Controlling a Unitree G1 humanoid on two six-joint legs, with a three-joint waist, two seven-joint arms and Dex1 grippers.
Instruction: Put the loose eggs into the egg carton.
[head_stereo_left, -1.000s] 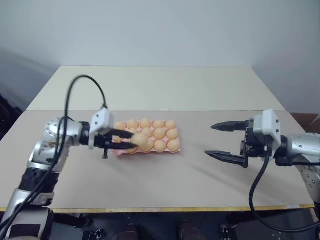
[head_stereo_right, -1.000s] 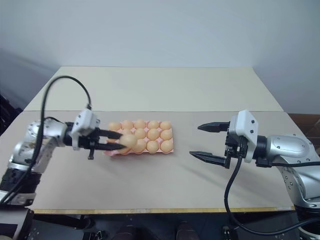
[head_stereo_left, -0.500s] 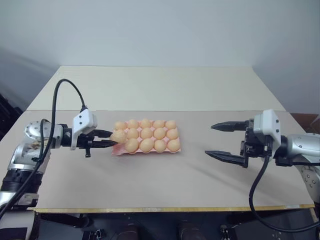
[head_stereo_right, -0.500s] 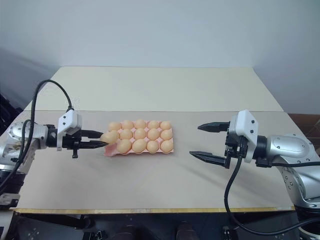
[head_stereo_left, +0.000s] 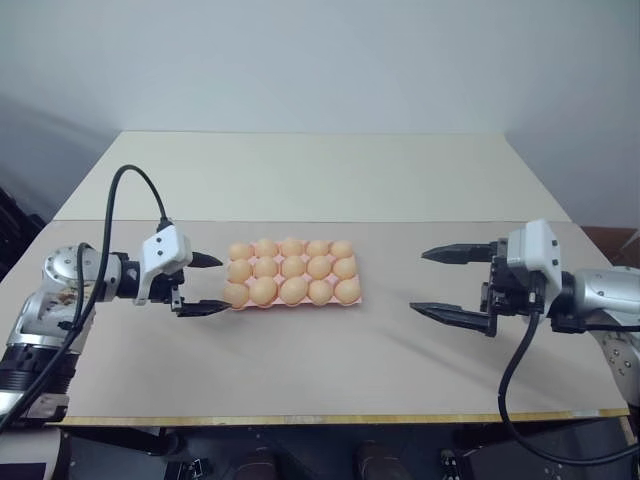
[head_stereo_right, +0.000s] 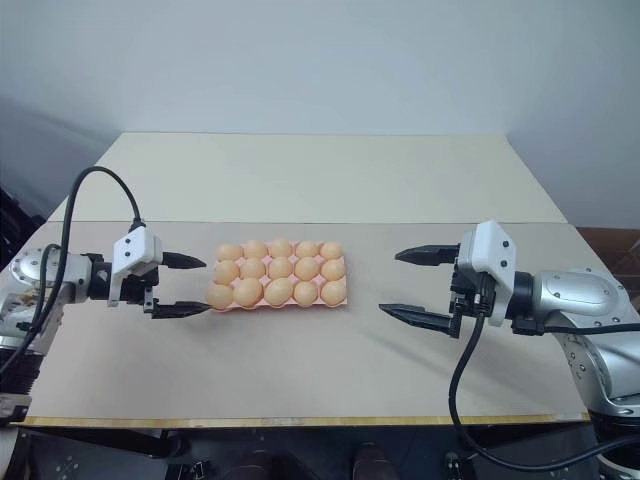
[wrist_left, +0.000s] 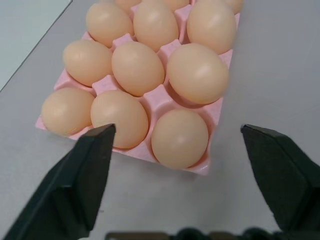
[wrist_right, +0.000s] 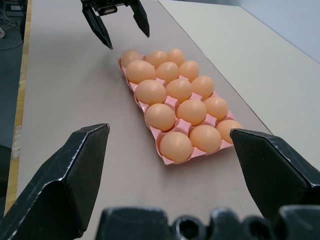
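The pink egg carton (head_stereo_left: 353, 299) lies on the table left of centre, and an orange-tan egg sits in each of its cups. Loose eggs are out of view. My left gripper (head_stereo_left: 222, 284) is open just off the carton's left end, its fingers (wrist_left: 80, 175) level with the corner egg (wrist_left: 179, 138) and holding nothing. The right wrist view looks along the carton (wrist_right: 156, 133) to that same left gripper (wrist_right: 119, 24) beyond it. My right gripper (head_stereo_left: 419, 281) hangs open and empty over bare table, well to the right of the carton.
The table's front edge (head_stereo_left: 330, 418) runs close below both arms. A seam (head_stereo_left: 400, 221) crosses the tabletop behind the carton, with a lighter panel beyond. A black cable (head_stereo_left: 125, 195) loops above my left arm.
My left gripper carried an egg leftward to the carton's left corner cup, then opened and let it go there. The right arm stayed still.
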